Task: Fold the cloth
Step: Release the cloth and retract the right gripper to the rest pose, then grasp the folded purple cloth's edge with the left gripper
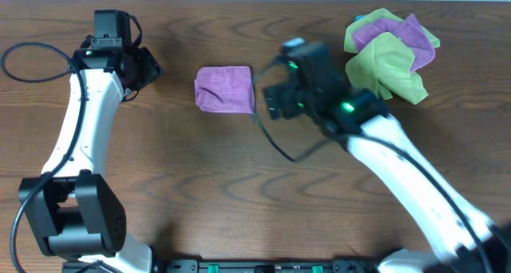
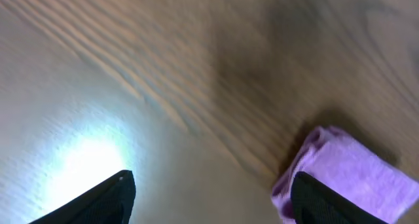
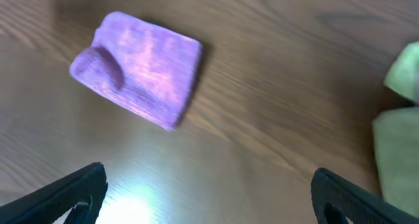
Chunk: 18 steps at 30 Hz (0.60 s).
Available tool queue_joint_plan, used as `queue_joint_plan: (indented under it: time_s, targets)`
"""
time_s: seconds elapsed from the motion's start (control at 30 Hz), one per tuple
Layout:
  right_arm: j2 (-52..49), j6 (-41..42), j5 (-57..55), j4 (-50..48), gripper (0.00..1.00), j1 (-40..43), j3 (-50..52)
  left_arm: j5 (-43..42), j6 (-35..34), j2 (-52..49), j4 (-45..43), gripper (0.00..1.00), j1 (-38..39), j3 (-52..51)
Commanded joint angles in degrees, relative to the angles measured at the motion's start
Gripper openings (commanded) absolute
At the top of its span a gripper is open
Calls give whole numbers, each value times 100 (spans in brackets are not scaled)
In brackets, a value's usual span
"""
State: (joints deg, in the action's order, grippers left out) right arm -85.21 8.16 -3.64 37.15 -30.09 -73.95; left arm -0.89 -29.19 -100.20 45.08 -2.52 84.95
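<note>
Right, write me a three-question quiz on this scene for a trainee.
1. True or false: the purple cloth lies folded on the table.
2. The heap of green and purple cloths lies: A) by the right arm, B) on the purple cloth, C) off the table.
3. What do the left end effector and right end effector hold?
Key: 1 true; 2 A; 3 nothing, both are open.
</note>
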Motion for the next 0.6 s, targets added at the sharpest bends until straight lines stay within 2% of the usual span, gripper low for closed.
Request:
queue_joint_plan:
  time_s: [0.0, 0.27, 0.47, 0.57]
  targets:
    - [922, 79, 72, -46, 99, 245, 894, -415, -227, 101, 175, 78, -17, 116]
    - [3320, 385, 120, 33, 99, 800, 2988, -1294, -761, 101, 435, 78, 31, -243]
    - [4511, 514, 122, 695, 99, 1082, 3357, -1963, -1257, 164, 149, 77, 33, -949]
    - [4811, 629, 87, 968, 99, 1189, 3362, -2284, -1552, 369, -306, 77, 61, -1517]
